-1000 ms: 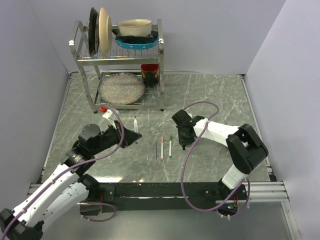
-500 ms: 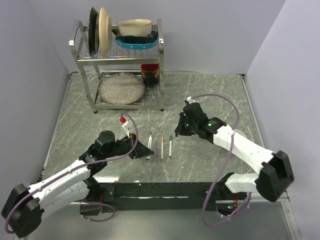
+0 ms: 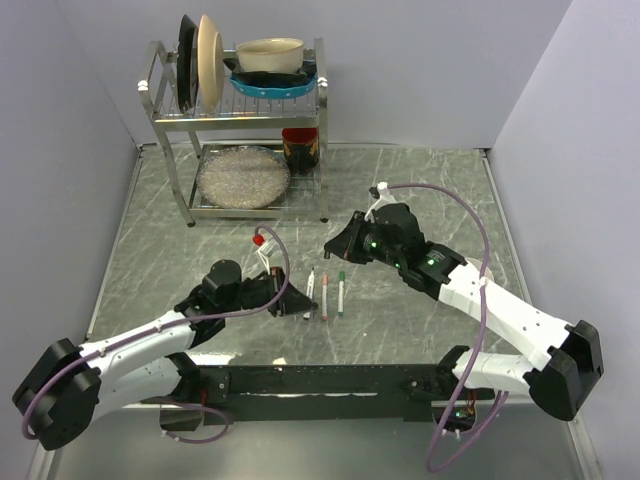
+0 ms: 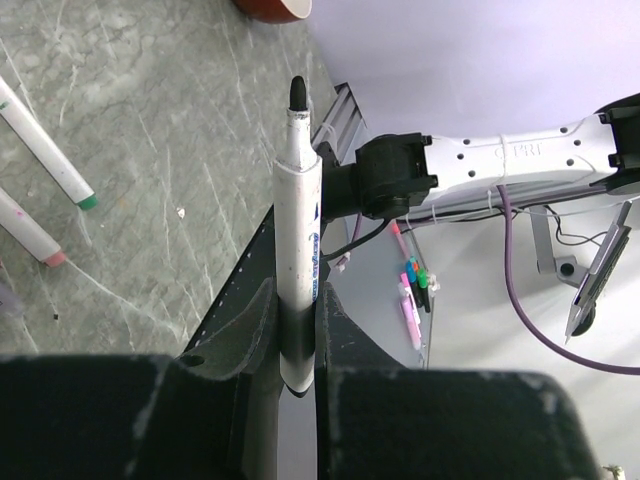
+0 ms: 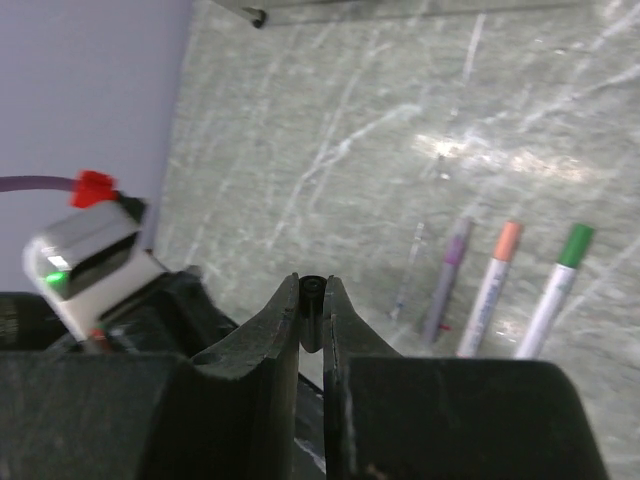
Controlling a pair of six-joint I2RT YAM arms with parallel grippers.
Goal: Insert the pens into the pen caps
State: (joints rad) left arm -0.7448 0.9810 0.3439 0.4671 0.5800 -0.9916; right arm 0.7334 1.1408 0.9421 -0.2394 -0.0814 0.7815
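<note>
Between the left end effector's (image 4: 297, 297) fingers stands a black-tipped pen (image 4: 297, 200). It is pinched near its back end, with the bare tip pointing away from the palm. The right end effector (image 5: 312, 292) is pressed together on a black cap (image 5: 312, 318), whose end shows at the fingertips. From above, the two end effectors are near each other over the desk (image 3: 430, 190), and the cap is apart from the pen tip. Beyond the right fingertips and to their right, an orange-capped pen (image 5: 490, 288) and a green-capped pen (image 5: 550, 290) lie side by side on the desk, not touching.
</note>
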